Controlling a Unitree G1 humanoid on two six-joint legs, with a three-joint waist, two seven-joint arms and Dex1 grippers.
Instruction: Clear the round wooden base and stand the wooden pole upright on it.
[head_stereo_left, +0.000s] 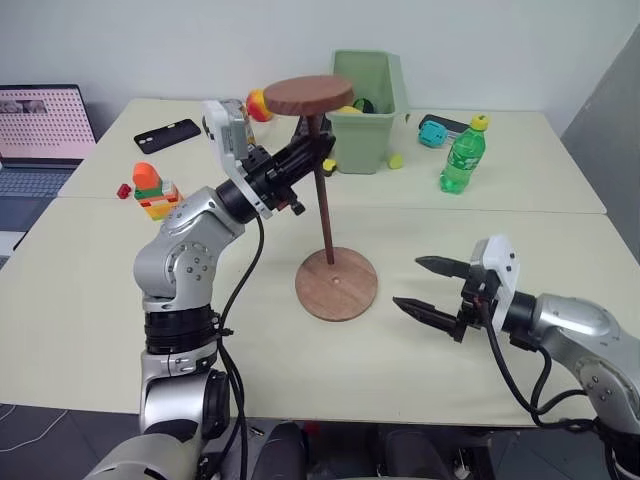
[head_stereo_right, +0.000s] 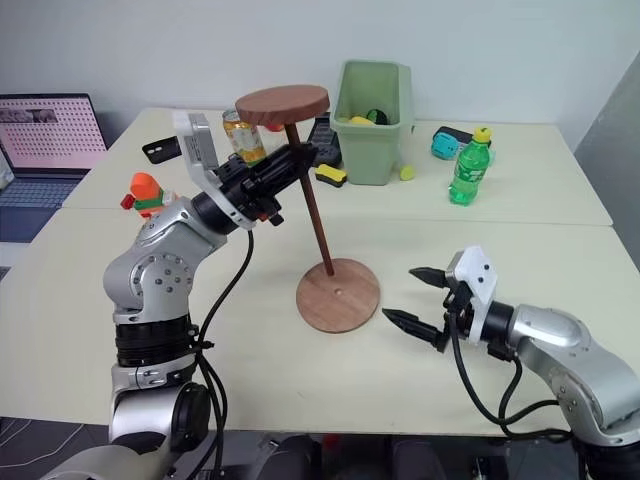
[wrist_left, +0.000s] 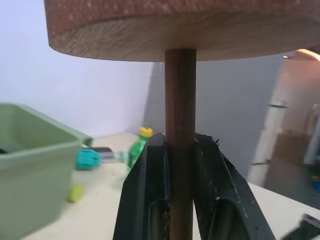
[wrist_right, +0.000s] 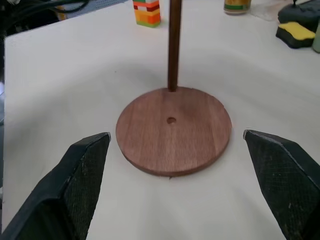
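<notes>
The round wooden base (head_stereo_left: 336, 283) lies flat on the table with nothing on it, and its small centre hole (wrist_right: 171, 120) is bare. My left gripper (head_stereo_left: 320, 160) is shut on the wooden pole (head_stereo_left: 325, 215) just under its disc end (head_stereo_left: 308, 95), which is uppermost. The pole stands nearly upright, leaning a little, with its lower tip just above the base, off the hole. In the left wrist view the black fingers (wrist_left: 147, 195) clamp the pole (wrist_left: 180, 125). My right gripper (head_stereo_left: 425, 285) hangs open just right of the base, holding nothing.
A green bin (head_stereo_left: 368, 100) holding toys stands behind the pole, with a yellow sponge (head_stereo_right: 330, 175) beside it. A green bottle (head_stereo_left: 463, 155) and a teal object (head_stereo_left: 437, 130) are at the back right. A toy block stack (head_stereo_left: 153, 190), phone (head_stereo_left: 167, 133) and laptop (head_stereo_left: 40, 135) are at the left.
</notes>
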